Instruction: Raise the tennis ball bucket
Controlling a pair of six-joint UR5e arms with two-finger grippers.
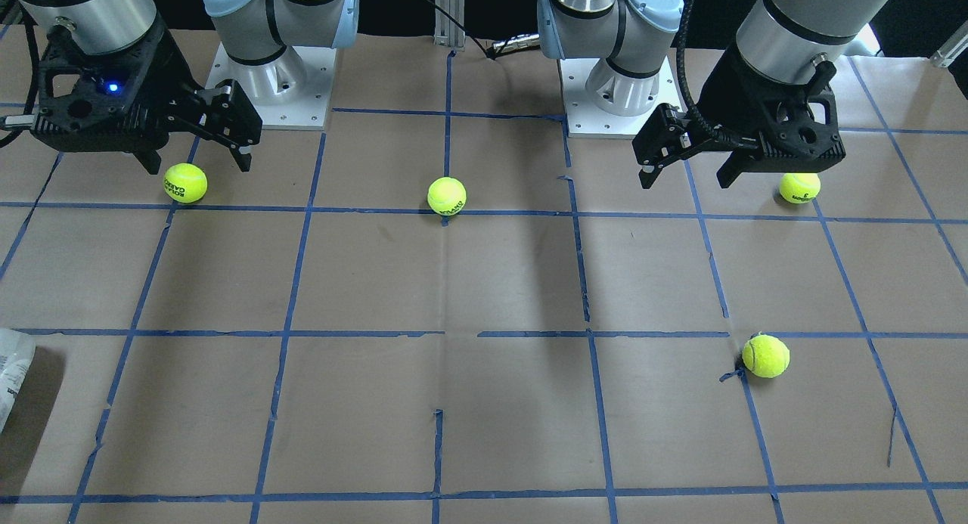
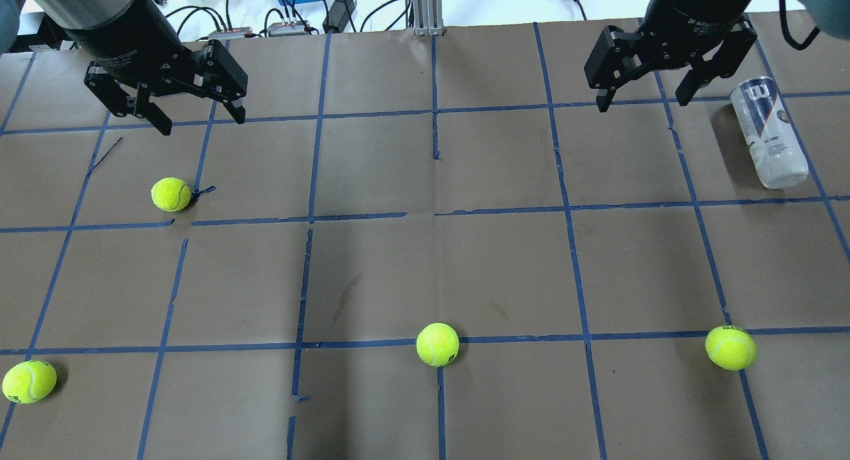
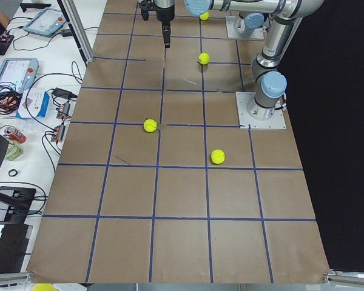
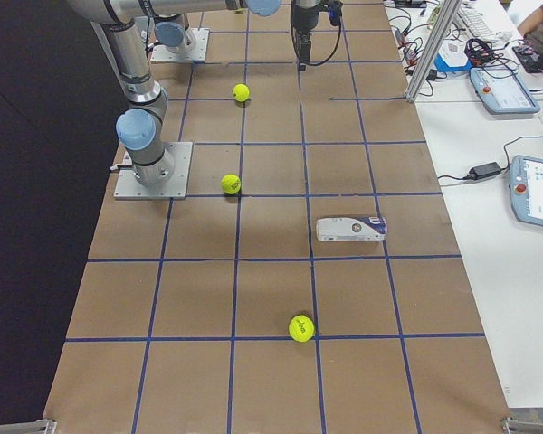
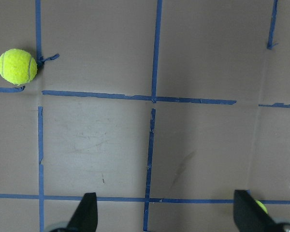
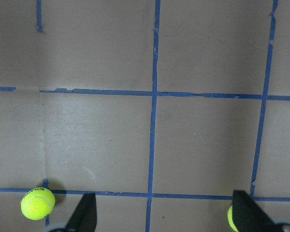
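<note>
The tennis ball bucket [image 2: 767, 131] is a clear can with a white and navy label. It lies on its side on the brown table near the far right edge in the overhead view. It also shows in the exterior right view [image 4: 350, 229], and one end shows at the left edge of the front-facing view [image 1: 11, 373]. My right gripper [image 2: 643, 103] is open and empty, hovering above the table to the left of the can and apart from it. My left gripper [image 2: 201, 123] is open and empty at the far left. Neither wrist view shows the can.
Several yellow-green tennis balls lie on the table: one below the left gripper [image 2: 171, 194], one at the near left [image 2: 29, 382], one near the middle [image 2: 437, 344] and one at the near right [image 2: 730, 347]. Blue tape lines grid the table. Cables and devices lie beyond its far edge.
</note>
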